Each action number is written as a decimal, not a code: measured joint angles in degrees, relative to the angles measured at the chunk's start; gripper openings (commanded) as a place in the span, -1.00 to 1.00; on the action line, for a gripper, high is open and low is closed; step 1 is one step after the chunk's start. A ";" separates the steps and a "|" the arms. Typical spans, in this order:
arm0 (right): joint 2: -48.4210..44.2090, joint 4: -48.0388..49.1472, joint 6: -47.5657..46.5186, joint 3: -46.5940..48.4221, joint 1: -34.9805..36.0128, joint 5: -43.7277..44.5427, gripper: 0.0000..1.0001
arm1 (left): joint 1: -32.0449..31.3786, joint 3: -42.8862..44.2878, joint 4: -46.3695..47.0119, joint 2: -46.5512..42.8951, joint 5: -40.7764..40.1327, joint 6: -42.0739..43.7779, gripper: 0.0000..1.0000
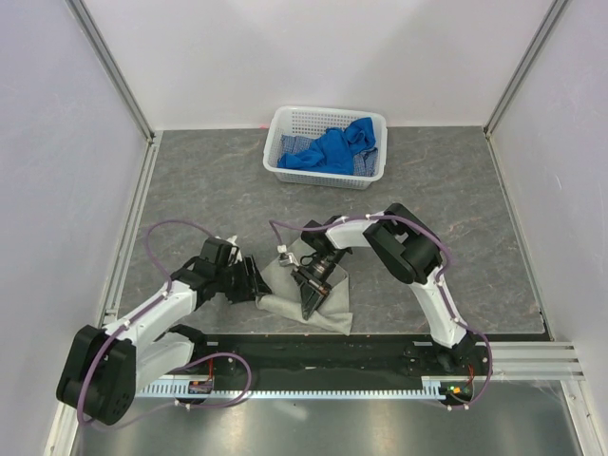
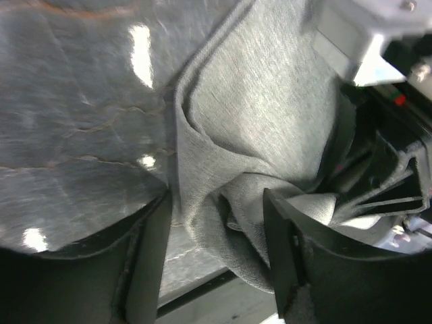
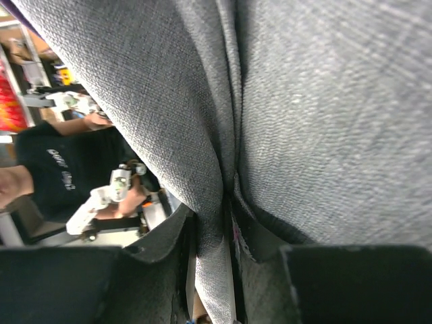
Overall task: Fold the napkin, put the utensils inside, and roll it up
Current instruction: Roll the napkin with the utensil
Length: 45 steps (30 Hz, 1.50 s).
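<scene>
At 9 o'clock of the napkin (image 1: 332, 310), left gripper (image 1: 253, 282): jaws apart, straddling a bunched fold of its edge. The napkin lies crumpled on the table (image 1: 199, 180), at 6 o'clock from the basket (image 1: 281, 123), which holds blue cloths (image 1: 332, 149). Over it, right gripper (image 1: 308, 306): jaws pinched on a cloth fold.
</scene>
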 measured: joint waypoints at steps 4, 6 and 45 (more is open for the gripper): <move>1.38 -1.16 0.70 0.79 -0.48 -1.38 -0.37 | 0.00 -2.01 3.85 1.05 2.93 -1.66 -0.38; 1.64 -1.57 1.07 1.14 -0.61 -1.46 -0.32 | 0.02 -2.95 4.94 1.31 3.78 -2.34 -0.59; -38.86 17.73 8.44 -23.71 15.65 49.09 -0.02 | 0.02 -3.04 7.98 5.62 6.99 -3.19 -0.96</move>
